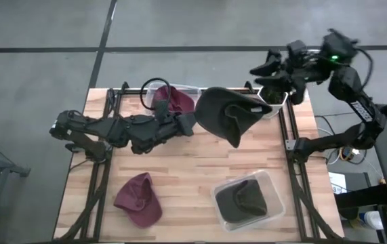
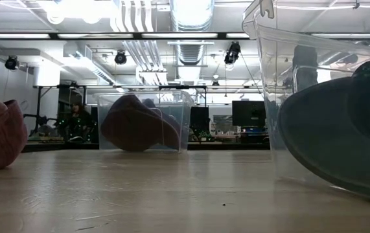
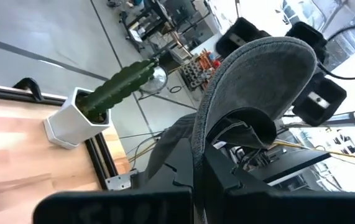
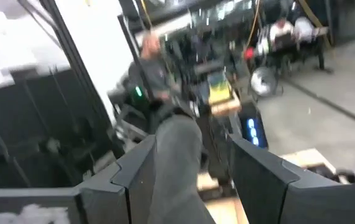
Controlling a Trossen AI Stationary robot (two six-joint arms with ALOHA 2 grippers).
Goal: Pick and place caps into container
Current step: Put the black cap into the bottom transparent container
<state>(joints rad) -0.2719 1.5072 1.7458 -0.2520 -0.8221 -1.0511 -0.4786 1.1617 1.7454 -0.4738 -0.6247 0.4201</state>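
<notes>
- High view, nearest edge of the tabletop: a clear container stands on the right side with a dark olive cap lying inside it. In the low view this container's wall fills the right of the picture, with the cap's brim against the wall.
- Level with it on the left side, a maroon cap lies loose on the bare wood, well apart from the container.
- Mid-table, the left arm lies stretched from the left side toward the centre. The left gripper is clamped on the edge of a second olive cap, which is held up clear of the wood; the left wrist view shows the fabric pinched between the two dark fingers, with the brim curving above them.
- Far edge, left of centre: another clear container holds a second maroon cap. The lifted olive cap hangs just beside this container, to its right.
- Far right corner: a green cactus in a white pot stands by the table's frame.
- Beyond it, the right gripper hovers past the far edge, above the pot, its fingers partly open and holding nothing.
</notes>
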